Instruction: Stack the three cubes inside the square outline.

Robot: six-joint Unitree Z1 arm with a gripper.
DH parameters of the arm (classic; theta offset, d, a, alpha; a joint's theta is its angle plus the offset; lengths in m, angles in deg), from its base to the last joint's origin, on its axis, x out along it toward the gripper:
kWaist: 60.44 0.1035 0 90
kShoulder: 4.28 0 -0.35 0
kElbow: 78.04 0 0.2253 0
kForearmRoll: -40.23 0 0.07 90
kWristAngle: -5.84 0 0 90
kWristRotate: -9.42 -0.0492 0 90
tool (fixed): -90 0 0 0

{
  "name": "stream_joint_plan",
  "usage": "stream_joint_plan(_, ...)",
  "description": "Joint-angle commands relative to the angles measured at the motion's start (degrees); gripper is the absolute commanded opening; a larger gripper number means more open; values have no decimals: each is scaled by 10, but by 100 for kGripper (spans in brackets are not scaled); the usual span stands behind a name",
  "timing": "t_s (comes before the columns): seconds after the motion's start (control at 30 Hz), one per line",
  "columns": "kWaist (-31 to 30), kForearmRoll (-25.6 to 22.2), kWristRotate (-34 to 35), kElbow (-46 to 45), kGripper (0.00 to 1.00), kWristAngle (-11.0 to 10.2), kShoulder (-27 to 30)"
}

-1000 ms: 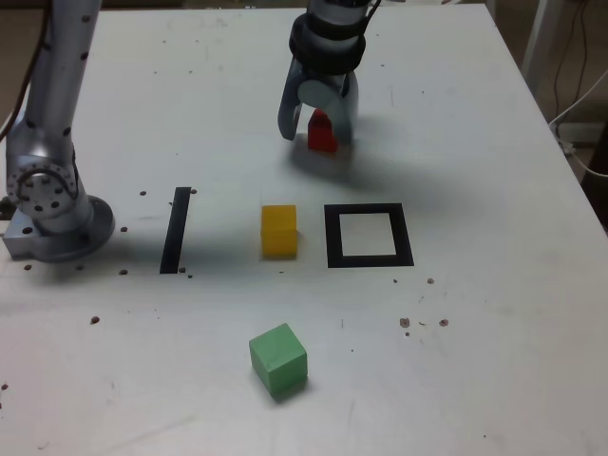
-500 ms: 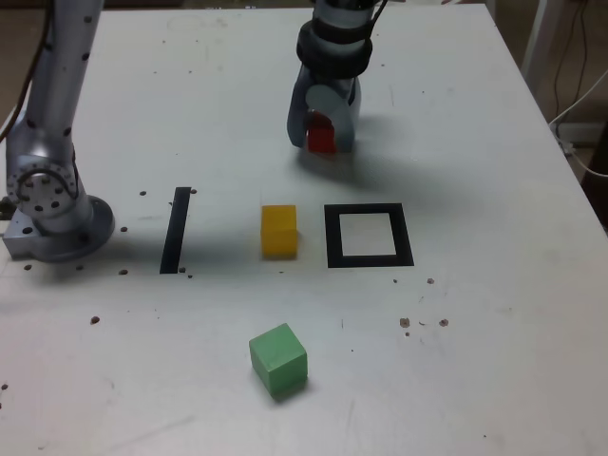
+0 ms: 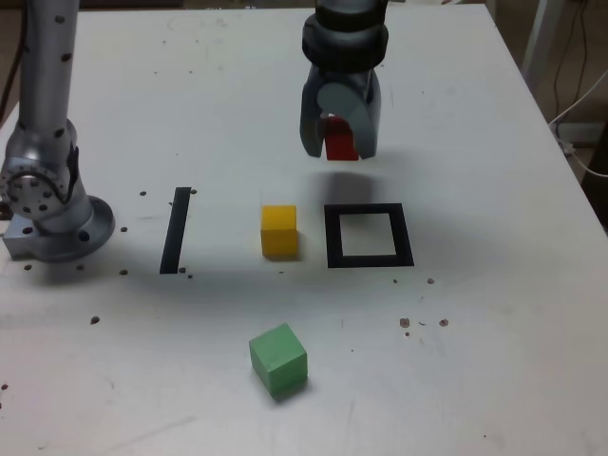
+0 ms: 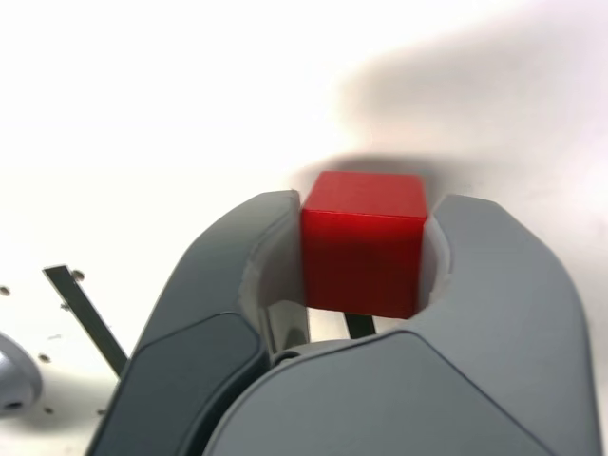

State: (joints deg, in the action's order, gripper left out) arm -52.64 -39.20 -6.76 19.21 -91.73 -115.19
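Fingers closed on the red cube; in the wrist view each grey finger presses a side face of the red cube, with no gap visible on either side. Fingers are open only as wide as the cube. Cube is lifted off the desk: its shadow lies on the surface below it, apart from it.

In the exterior view the held cube hangs beyond the far edge of the square outline, a little toward that view's left of the outline's centre, not over the white middle.

Yellow cube sits on the desk just beside the outline's left edge in the exterior view, not touching it. Green cube lies nearer the camera, turned at an angle, well apart from the outline. Outline's interior is bare.

A narrow black strip lies to the exterior view's left of the yellow cube; part of it also shows in the wrist view. Arm base stands at the exterior view's left edge. Small dark specks are scattered on the desk.
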Motion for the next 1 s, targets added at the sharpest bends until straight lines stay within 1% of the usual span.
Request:
stream_joint_plan(0.0, -44, -7, 57, 4, 19, 6, 1)
stream_joint_plan(0.13, -99, -8, 125, 5, 19, 16, -14)
stream_joint_plan(0.27, -131, -12, 157, 13, 19, 29, -34)
stream_joint_plan(0.4, -155, -24, 185, 38, 19, 32, -60)
stream_joint_plan(0.6, -162, -22, 208, 48, 19, 34, -88)
stream_joint_plan(0.83, -160, -17, 219, 52, 19, 29, -97)
stream_joint_plan(0.9, -160, -15, 219, 52, 21, 29, -96)
stream_joint_plan(0.97, -159, -14, 219, 51, 26, 29, -95)
